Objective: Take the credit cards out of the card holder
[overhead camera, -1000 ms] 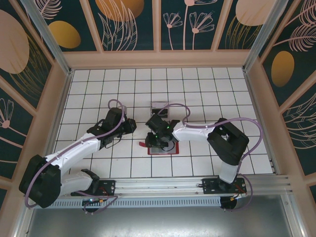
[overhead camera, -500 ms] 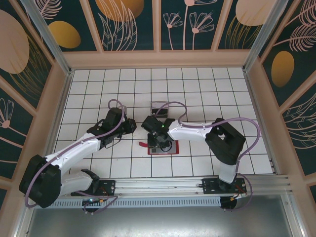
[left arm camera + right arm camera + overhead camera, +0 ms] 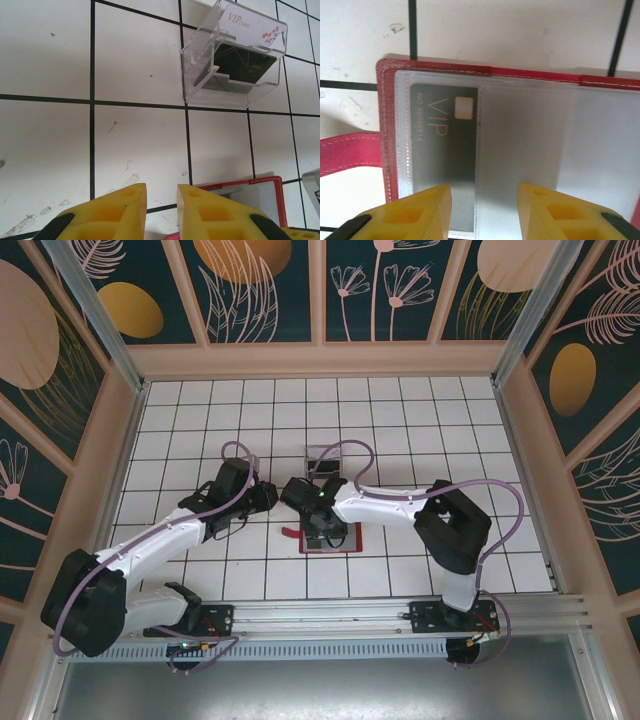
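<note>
Card holder (image 3: pixel 386 125): lies open flat on the tiled table (image 3: pixel 45 50), at 6 o'clock of the clear box (image 3: pixel 322 458). Long axis runs 9–3 in the top view, tab (image 3: pixel 345 155) toward 9. One dark card (image 3: pixel 440 150) still inside; the box holds cards, so probably partway.
Right gripper (image 3: pixel 485 210) over it, jaws apart, empty. Left gripper (image 3: pixel 161 210) narrowly parted, empty.

White left arm (image 3: pixel 160 532) and right arm (image 3: pixel 385 508) have black joints, black bases (image 3: pixel 200 618) at six o'clock, looping lilac cables (image 3: pixel 232 445), and yellow gripper fingers (image 3: pixel 107 215) with square pockets.
</note>
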Available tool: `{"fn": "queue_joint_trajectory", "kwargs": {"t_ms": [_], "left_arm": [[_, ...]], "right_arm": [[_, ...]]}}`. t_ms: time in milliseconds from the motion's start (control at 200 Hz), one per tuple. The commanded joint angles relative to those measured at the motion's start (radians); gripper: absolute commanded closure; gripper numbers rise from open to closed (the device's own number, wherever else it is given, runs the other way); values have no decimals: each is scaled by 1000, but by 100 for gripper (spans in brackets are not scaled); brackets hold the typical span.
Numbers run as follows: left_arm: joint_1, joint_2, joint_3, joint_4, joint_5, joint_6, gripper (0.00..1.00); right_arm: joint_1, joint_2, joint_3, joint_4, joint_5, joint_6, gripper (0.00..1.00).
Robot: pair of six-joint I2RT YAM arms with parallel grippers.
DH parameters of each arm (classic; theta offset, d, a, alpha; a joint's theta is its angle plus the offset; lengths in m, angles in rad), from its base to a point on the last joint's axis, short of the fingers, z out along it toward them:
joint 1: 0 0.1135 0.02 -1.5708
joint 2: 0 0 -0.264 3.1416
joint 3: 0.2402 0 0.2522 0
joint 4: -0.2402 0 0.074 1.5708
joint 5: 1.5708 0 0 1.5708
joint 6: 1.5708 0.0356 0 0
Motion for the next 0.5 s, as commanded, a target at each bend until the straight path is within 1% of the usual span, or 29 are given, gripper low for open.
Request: {"fn": "queue_joint_trajectory", "kwargs": {"t_ms": [0, 495], "left_arm": [[4, 15, 18, 18, 16, 20, 75], [3, 37, 43, 13, 46, 36, 76]], "right_arm": [[11, 11, 31, -94, 81, 32, 59], [7, -15, 12, -144, 135, 52, 54]]}}
